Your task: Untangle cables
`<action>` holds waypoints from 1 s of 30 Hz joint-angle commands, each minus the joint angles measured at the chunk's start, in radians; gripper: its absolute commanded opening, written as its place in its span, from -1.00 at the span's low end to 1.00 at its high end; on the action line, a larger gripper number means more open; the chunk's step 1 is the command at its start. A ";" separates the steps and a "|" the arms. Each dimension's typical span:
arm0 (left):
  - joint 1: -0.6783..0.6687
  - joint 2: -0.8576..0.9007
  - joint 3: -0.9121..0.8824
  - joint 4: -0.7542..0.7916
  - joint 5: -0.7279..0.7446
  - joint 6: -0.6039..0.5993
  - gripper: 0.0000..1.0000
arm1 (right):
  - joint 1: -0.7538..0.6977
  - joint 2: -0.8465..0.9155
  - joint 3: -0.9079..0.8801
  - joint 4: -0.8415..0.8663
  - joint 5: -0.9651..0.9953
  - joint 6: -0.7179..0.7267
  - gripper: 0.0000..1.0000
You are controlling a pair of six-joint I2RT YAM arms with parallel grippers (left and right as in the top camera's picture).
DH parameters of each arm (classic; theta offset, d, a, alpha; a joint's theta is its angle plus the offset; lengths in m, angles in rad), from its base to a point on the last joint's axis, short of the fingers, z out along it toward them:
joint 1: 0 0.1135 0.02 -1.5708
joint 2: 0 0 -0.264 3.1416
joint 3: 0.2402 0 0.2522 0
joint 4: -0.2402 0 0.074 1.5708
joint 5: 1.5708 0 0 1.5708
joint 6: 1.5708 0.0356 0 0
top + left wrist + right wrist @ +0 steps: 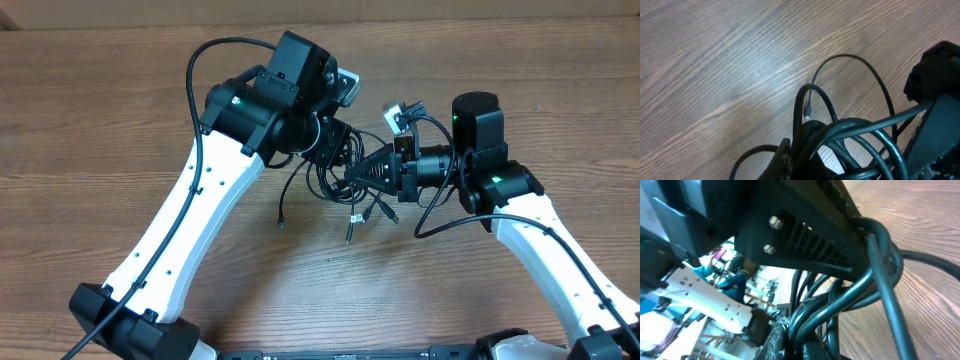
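Note:
The cables (330,180) are a tangle of thin black cords held above the wooden table between both arms. Loose plug ends (351,228) hang down toward the table. My left gripper (336,152) comes in from the upper left and is shut on the top of the bundle. In the left wrist view its jaws (795,160) pinch several looped cords (855,132). My right gripper (354,175) points left and is shut on the bundle's right side. In the right wrist view its fingers (807,340) clamp several cords (860,287), with the left gripper's black body right above.
The wooden table (120,110) runs all around. One cord end (280,218) dangles to the left of the bundle. The two grippers are nearly touching. The arms' own thicker cables (450,225) loop beside the left arm (200,70) and the right arm.

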 commanded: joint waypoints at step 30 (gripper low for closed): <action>0.093 0.041 -0.003 -0.101 -0.321 -0.172 -0.91 | -0.005 -0.039 0.027 0.246 -0.267 0.134 -0.93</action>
